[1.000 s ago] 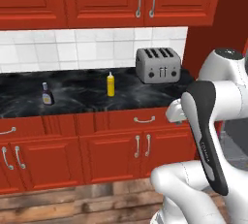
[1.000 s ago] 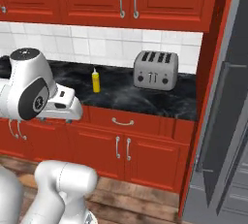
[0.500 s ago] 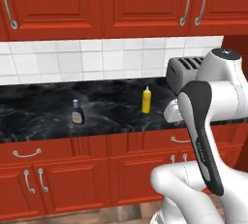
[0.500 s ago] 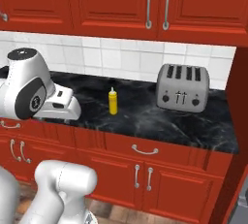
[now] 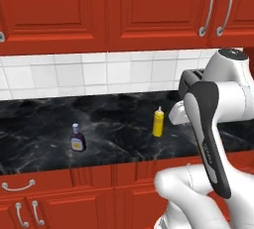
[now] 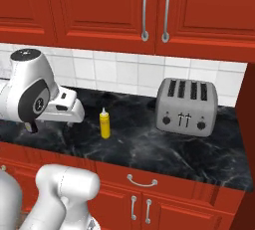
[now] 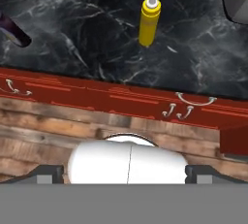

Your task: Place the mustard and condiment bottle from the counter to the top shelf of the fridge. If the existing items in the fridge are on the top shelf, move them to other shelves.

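Black marble with white veins makes up the long counter point(image 5: 44, 119), and it sits on red cabinets point(image 6: 164, 201) with silver handles. A small yellow squeeze bottle of mustard point(image 5: 158, 122) with a pale pointed cap stands upright on the counter, about halfway between the back wall and the front edge. A small dark purple-brown condiment bottle point(image 5: 77, 138) with a pale cap and a light label stands upright too, well apart from the mustard and a bit closer to the counter's front edge. In the hand view the mustard point(image 7: 149, 18) is near the top, and the dark bottle point(image 7: 13, 30) peeks in at the left edge. A silver toaster point(image 6: 187, 107) with four slots sits by the back of the counter, near its end, well away from the yellow bottle point(image 6: 104, 123). White tiles point(image 5: 89, 74) cover the wall behind, and more red cupboards point(image 6: 104, 7) hang above. The white robot arm point(image 5: 218, 124) is up in front of the counter. Its claw point(image 7: 124, 173) is spread wide with nothing in it, and it is out over the wooden floor point(image 7: 43, 126), not touching either bottle.
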